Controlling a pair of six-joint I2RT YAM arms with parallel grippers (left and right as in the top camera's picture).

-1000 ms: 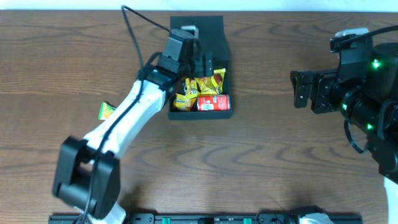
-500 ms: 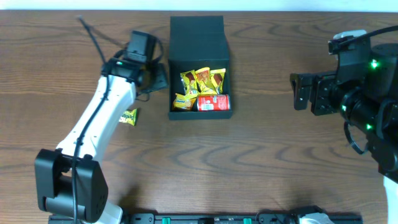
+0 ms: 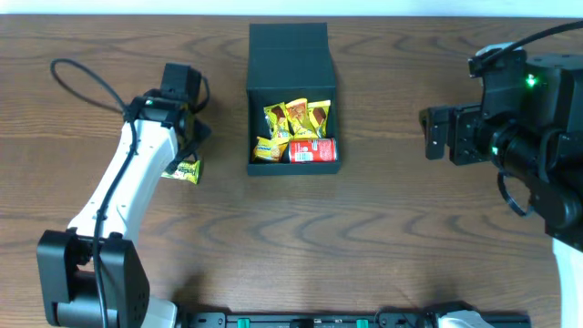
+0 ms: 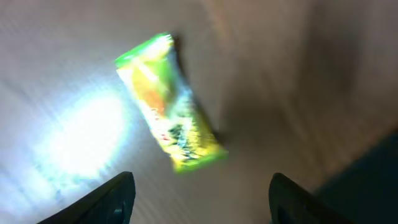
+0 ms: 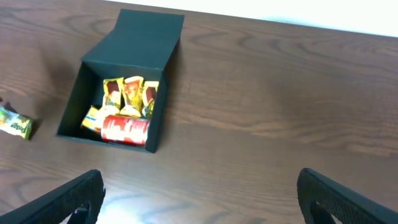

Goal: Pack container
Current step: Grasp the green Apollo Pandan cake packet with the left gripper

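The dark teal-green box (image 3: pixel 260 91) stands open at the table's back centre, lid flap lying behind it. Inside are several yellow snack packets (image 3: pixel 293 120) and a small red can (image 3: pixel 312 151). It also shows in the right wrist view (image 5: pixel 74 99). A green-yellow snack packet (image 3: pixel 185 170) lies on the table left of the box, and shows blurred in the left wrist view (image 4: pixel 171 106). My left gripper (image 3: pixel 189 128) is open and empty just above that packet. My right gripper (image 3: pixel 435 133) is open and empty at the far right, apart from the box.
The brown wooden table (image 3: pixel 364 228) spreads around the box. The left arm's black cable (image 3: pixel 82 77) loops over the table's left back part. A black rail (image 3: pixel 301 319) runs along the front edge.
My left arm has swung from over the box to the left and now hovers by the green-yellow packet. The right arm has barely shifted.
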